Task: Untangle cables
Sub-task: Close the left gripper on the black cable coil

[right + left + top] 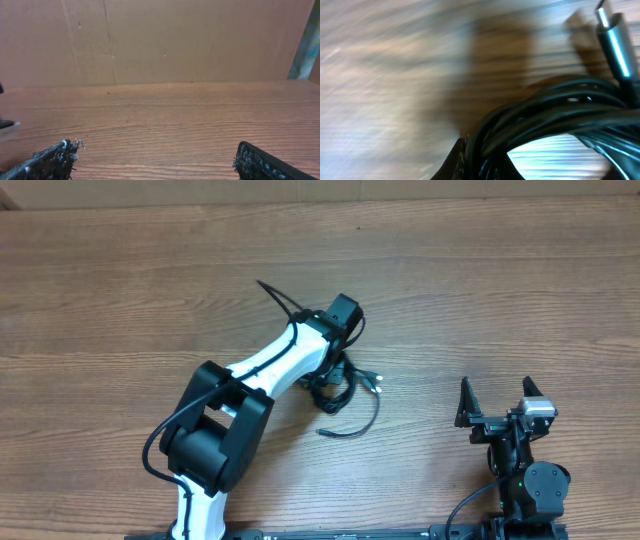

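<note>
Overhead: tangled black cables [350, 395] at frame centre on wooden table [500, 270]; left gripper [322, 385] pinched tight on bundle. Right gripper [497, 398] lower right, fingers spread wide. Left wrist: silver plug [615, 40] upper right.

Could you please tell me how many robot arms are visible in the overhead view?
2. The left arm stretches to mid-table over the cables; the right arm sits by the near edge on the right, with the right gripper open. None seems hidden.
</note>
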You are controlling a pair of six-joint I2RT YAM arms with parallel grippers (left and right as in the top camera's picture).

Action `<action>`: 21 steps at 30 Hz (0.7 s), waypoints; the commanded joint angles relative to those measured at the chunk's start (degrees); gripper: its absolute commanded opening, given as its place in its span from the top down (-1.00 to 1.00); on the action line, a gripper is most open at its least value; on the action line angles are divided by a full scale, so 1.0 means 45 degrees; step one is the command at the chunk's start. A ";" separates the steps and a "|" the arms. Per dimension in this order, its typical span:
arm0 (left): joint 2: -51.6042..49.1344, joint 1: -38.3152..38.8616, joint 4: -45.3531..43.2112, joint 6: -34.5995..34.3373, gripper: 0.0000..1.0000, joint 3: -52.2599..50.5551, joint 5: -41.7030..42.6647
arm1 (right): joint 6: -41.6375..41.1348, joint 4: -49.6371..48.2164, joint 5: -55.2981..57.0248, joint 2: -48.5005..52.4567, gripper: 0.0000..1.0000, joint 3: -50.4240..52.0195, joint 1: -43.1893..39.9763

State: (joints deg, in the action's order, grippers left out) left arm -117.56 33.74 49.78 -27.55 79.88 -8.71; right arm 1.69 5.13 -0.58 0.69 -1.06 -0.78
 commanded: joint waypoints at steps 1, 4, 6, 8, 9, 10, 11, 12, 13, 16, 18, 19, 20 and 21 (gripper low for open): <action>-0.0306 -0.0758 0.1025 -0.3332 0.91 0.0015 -0.1919 | -0.0034 -0.0087 0.0151 -0.0117 -1.00 0.0136 -0.0092; -0.0306 -0.1263 0.1559 -0.4449 0.92 0.0015 -0.1715 | -0.0034 -0.0087 0.0146 -0.0117 -1.00 0.0136 -0.0092; -0.0306 -0.1554 0.1647 -0.4799 0.92 0.0015 -0.1273 | -0.0029 -0.0087 0.0146 -0.0117 -1.00 0.0136 -0.0092; -0.0306 -0.1778 0.1511 -0.4794 0.92 0.0015 -0.0525 | -0.0029 -0.0087 0.0146 -0.0117 -1.00 0.0136 -0.0092; -0.0306 -0.1841 0.1433 -0.4789 0.91 0.0015 -0.0209 | -0.0034 -0.0087 0.0146 -0.0117 -1.00 0.0136 -0.0092; -0.0306 -0.1894 0.1341 -0.4784 0.91 0.0015 0.0131 | -0.0034 -0.0087 0.0146 -0.0117 -1.00 0.0136 -0.0092; -0.0306 -0.1914 0.1282 -0.4779 0.92 0.0015 0.0398 | -0.0034 -0.0087 0.0146 -0.0117 -1.00 0.0136 -0.0092; -0.0306 -0.1914 0.1243 -0.4707 0.91 0.0010 0.0583 | -0.0034 -0.0087 0.0146 -0.0117 -1.00 0.0136 -0.0092; -0.0306 -0.1914 0.1185 -0.4575 0.91 0.0015 0.0675 | -0.0029 -0.0087 0.0146 -0.0117 -1.00 0.0136 -0.0092; -0.0306 -0.1860 0.0918 -0.4027 0.92 0.0010 0.1054 | -0.0029 -0.0087 0.0146 -0.0117 -1.00 0.0136 -0.0092; -0.0306 -0.1797 0.0748 -0.3725 0.92 0.0010 0.1394 | -0.0034 -0.0087 0.0146 -0.0117 -1.00 0.0136 -0.0092; -0.0306 -0.1778 0.0719 -0.3657 0.91 0.0010 0.1496 | -0.0034 -0.0087 0.0146 -0.0117 -1.00 0.0136 -0.0092; -0.0306 -0.1758 0.0680 -0.3565 0.91 0.0010 0.1535 | -0.0034 -0.0087 0.0151 -0.0117 -1.00 0.0136 -0.0092; -0.0306 -0.1734 0.0675 -0.3565 0.91 0.0010 0.1535 | -0.0029 -0.0087 0.0146 -0.0117 -1.00 0.0136 -0.0092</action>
State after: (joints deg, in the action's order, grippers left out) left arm -117.56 25.12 53.19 -45.69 79.88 -5.48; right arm 1.69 5.10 -0.58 0.69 -1.06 -0.78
